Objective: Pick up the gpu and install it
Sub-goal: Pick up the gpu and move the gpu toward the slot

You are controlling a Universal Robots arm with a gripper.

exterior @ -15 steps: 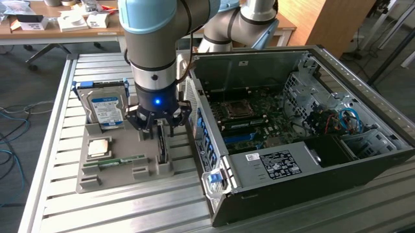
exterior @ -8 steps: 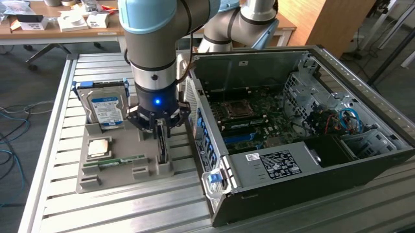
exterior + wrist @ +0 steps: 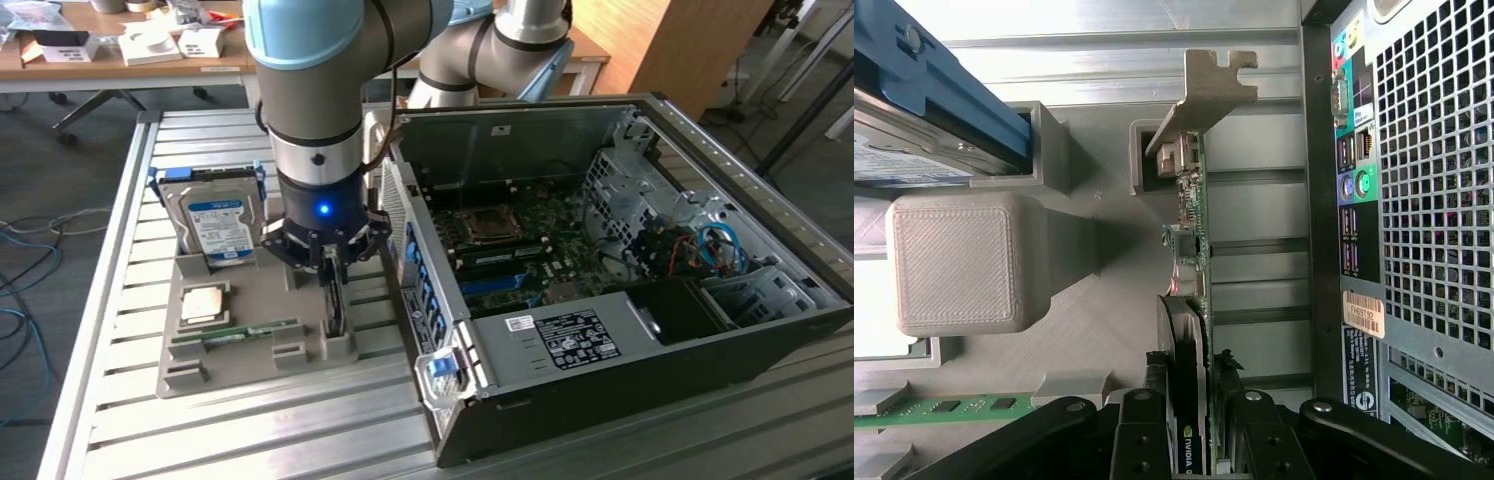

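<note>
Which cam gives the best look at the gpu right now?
Wrist view: the gpu is seen edge-on at close range, green board edge and pale bracket plain, the gripper at its near end. The exterior view gives the gpu just as a thin dark sliver standing in the grey holder under the gripper.

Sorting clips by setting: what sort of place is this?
Likely a robotics lab or workshop: a robot arm reaches down over a slatted metal bench beside an open computer case, with a cluttered desk behind.
</note>
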